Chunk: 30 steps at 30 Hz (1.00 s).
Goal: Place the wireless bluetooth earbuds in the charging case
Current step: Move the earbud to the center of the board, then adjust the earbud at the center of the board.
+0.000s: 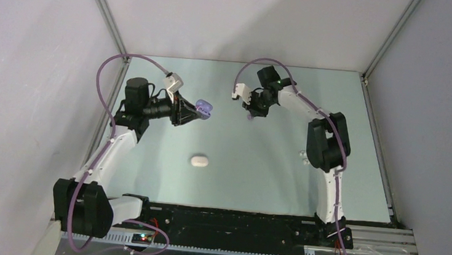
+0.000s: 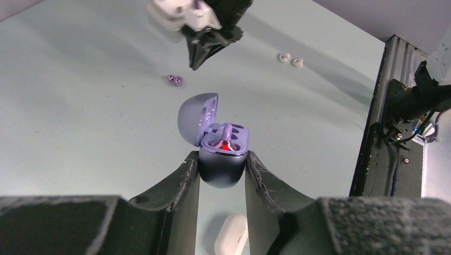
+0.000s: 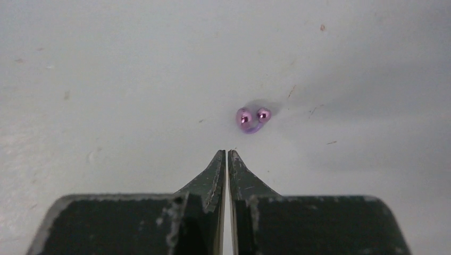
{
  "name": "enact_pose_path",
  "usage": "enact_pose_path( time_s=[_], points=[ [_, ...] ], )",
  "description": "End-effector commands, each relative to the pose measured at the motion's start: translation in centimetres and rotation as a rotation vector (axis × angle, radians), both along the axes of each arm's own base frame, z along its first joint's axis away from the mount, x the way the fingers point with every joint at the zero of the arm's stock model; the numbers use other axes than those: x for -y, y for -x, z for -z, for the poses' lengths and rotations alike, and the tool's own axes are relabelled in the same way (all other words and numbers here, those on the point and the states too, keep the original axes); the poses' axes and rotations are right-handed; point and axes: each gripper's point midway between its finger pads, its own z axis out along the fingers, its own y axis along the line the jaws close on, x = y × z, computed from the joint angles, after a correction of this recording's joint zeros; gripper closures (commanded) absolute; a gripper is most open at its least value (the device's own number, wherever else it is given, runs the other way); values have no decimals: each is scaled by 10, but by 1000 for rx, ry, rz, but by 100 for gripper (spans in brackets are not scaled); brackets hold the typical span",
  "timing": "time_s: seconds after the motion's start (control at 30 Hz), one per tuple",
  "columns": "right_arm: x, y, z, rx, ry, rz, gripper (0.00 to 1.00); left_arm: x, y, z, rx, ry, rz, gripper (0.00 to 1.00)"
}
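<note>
My left gripper (image 2: 222, 156) is shut on the dark base of the purple charging case (image 2: 220, 143), held above the table with its lid (image 2: 197, 117) swung open. A red light glows between its sockets. In the top view the case (image 1: 203, 107) sits at the tips of the left gripper (image 1: 199, 113). One purple earbud lies on the table as two shiny lobes side by side, just ahead and right of my right gripper (image 3: 227, 153), which is shut with nothing in it. From the left wrist, the right gripper (image 2: 198, 62) hangs just above the purple earbud (image 2: 174, 80).
A shut white case (image 1: 199, 160) lies on the table in the middle, below the left gripper (image 2: 231, 239). Two white earbuds (image 2: 291, 59) lie close together near the right arm (image 1: 303, 157). Frame posts and grey walls border the pale green table (image 1: 256, 179).
</note>
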Motion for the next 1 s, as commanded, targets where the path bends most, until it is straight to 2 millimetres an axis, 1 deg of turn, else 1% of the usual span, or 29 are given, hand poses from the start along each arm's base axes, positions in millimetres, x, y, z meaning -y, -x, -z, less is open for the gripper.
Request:
enact_pose_path(
  time_s=[0.0, 0.03, 0.07, 0.1, 0.13, 0.17, 0.2, 0.23, 0.27, 0.3, 0.33, 0.37, 0.4, 0.47, 0.53, 0.6, 0.7, 0.8, 0.9, 0.97],
  points=[
    [-11, 7, -56, 165, -72, -126, 93, -4, 1, -10, 74, -9, -10, 100],
    [-11, 8, -59, 137, -97, -35, 95, -4, 1, -10, 77, -8, -10, 100],
    [-12, -8, -70, 177, -118, 52, 95, -3, 1, -9, 74, -6, -12, 100],
    [-11, -13, -70, 101, -165, 222, 91, -3, 2, -9, 74, -5, -13, 100],
    [-8, -28, -87, 107, -187, 339, 87, -3, 2, -9, 72, -3, -13, 100],
    [-4, -33, -72, -29, -225, 550, 78, -4, 2, -9, 68, -2, -13, 100],
    [7, -42, -91, -86, -252, 667, 74, -4, 3, -8, 64, -2, -12, 100],
    [5, -40, -65, -263, -273, 847, 69, -4, 4, -8, 58, -2, -11, 100],
    [8, -37, -58, -420, -317, 989, 66, -4, 4, -8, 59, -5, -6, 100],
    [9, -35, -54, -478, -337, 1028, 64, -4, 6, -7, 51, -8, -2, 100],
    [10, -31, -45, -552, -356, 1083, 63, -3, 7, -7, 54, -12, 5, 100],
    [12, -28, -40, -582, -351, 1109, 59, -4, 9, -6, 40, -17, 7, 100],
    [13, -24, -30, -630, -331, 1141, 58, -4, 9, -5, 47, -24, 13, 100],
    [13, -21, -19, -652, -309, 1147, 57, -5, 11, -4, 44, -38, 20, 100],
    [15, -23, -11, -650, -295, 1167, 57, -6, 12, -4, 41, -45, 22, 100],
    [15, -27, -6, -648, -295, 1175, 57, -7, 13, -4, 36, -48, 19, 100],
    [11, -32, -4, -650, -305, 1171, 53, -7, 13, -5, 34, -51, 16, 100],
    [6, -30, 7, -657, -284, 1160, 52, -8, 13, -3, 29, -52, 13, 100],
    [5, -27, 20, -654, -249, 1170, 54, -8, 11, -5, 33, -53, 8, 100],
    [3, -27, 25, -650, -238, 1172, 55, -9, 10, -5, 31, -54, 6, 100]
  ],
)
